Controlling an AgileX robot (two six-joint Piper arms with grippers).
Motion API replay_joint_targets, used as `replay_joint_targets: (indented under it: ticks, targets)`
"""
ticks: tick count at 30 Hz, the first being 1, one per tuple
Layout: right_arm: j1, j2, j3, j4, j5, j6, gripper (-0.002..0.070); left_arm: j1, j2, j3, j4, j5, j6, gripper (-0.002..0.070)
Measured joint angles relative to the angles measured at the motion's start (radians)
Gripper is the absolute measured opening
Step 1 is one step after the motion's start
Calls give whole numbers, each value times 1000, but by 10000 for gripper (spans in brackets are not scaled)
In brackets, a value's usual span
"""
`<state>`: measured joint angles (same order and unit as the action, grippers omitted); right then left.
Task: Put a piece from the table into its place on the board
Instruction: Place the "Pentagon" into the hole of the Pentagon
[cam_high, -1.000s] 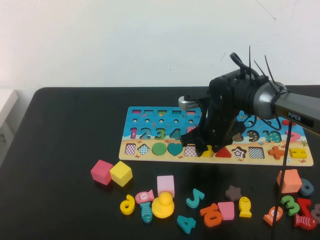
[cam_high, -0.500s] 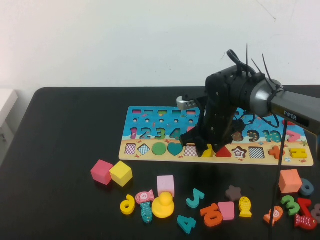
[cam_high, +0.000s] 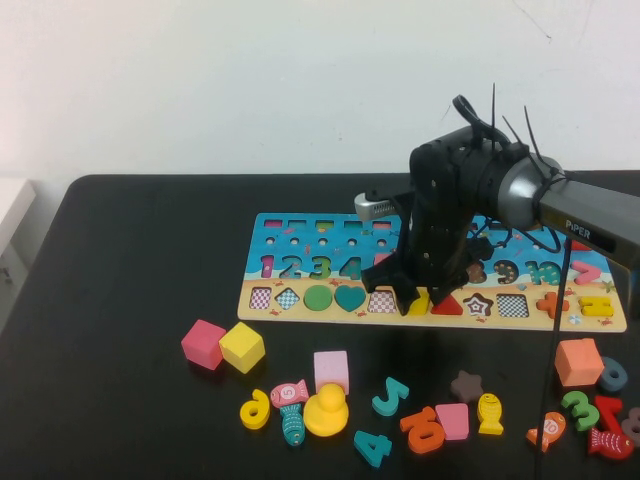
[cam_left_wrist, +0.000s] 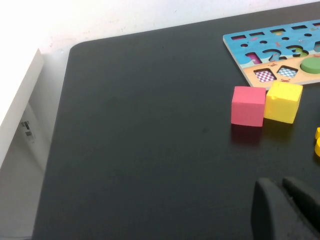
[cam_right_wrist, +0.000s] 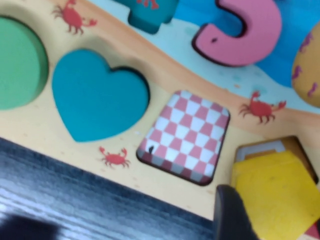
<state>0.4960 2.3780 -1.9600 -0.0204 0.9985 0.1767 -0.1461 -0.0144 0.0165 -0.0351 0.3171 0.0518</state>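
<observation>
1. Barely moved vs earlier: right gripper over board front row.
2. Clamps yellow piece, partly in its slot, not yet seated/released.
3. Left gripper parked near table edge, fingers closed, empty.

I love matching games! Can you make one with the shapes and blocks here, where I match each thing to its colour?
Things:
1. heart in the board
2. round piece beside the heart
3. piece under the right gripper
4. cube nearest the parked left gripper

Colours:
A. yellow
B. pink
C. teal
D. green

Pairs: 1-C, 2-D, 3-A, 4-B
</observation>
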Motion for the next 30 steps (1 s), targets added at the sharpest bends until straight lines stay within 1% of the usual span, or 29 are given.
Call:
replay_joint_targets:
  ticks: [13,30]
  targets:
    - [0,5,-5,5,-23,0,361,0,0,0,0,0,0,-1]
    - [0,11,-19,-26,-5,54,361,0,0,0,0,0,-2,-1]
